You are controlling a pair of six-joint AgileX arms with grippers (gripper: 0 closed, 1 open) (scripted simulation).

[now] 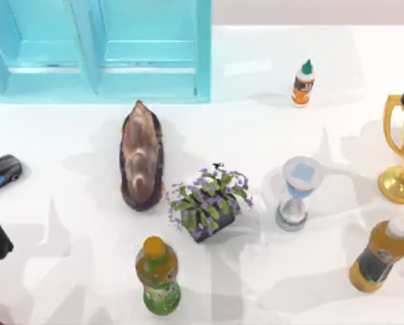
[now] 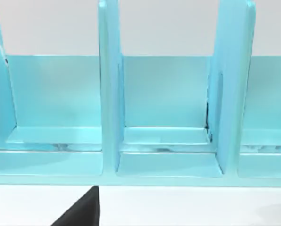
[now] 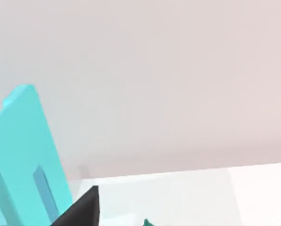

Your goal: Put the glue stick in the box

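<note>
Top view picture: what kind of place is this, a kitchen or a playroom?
Probably neither: it looks like a computer-made test table for robot arms. A plain white table holds unrelated things: a big blue box, a glue stick, a potted plant and a gold trophy.

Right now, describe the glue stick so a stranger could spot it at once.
Start at the big turquoise box along the table's far edge. Just right of its right wall stands the glue stick, alone. It is white with a green pointed cap and orange label, far smaller than the drink bottles.
</note>
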